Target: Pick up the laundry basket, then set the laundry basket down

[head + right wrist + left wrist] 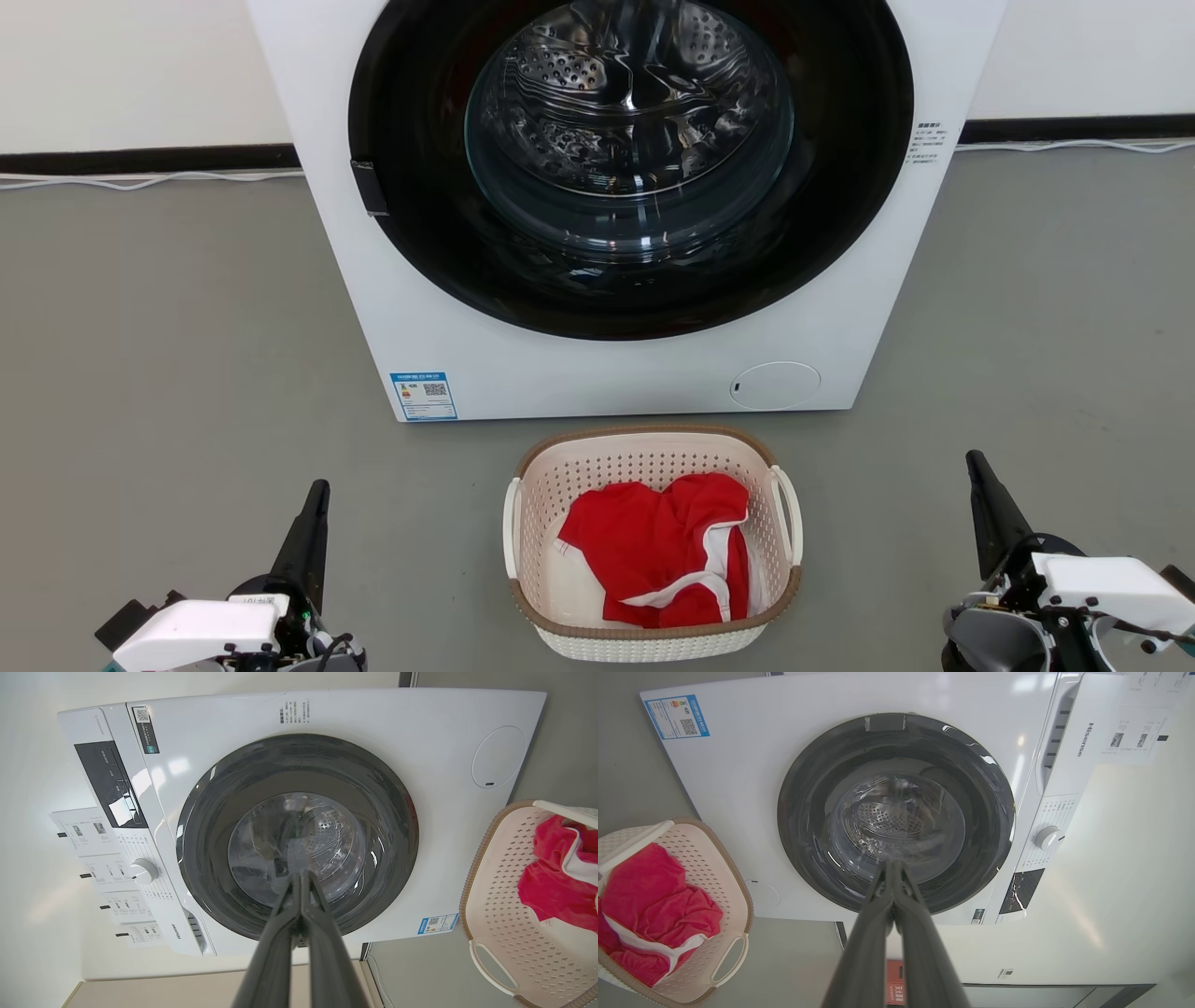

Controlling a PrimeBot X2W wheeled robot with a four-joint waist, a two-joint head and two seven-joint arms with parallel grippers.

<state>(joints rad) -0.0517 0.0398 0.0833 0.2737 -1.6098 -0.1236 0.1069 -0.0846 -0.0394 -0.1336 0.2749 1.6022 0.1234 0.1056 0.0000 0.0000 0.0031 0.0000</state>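
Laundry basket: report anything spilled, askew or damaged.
Nothing stands out. The laundry basket stands upright on the floor before the washing machine, the red garment inside it, rim and handles looking intact.

Open floor (187, 373) lies on both sides of the basket (653, 644), with room to come in from either side. The washer (597, 378) stands close behind it. A red cloth (653, 551) fills most of the inside.
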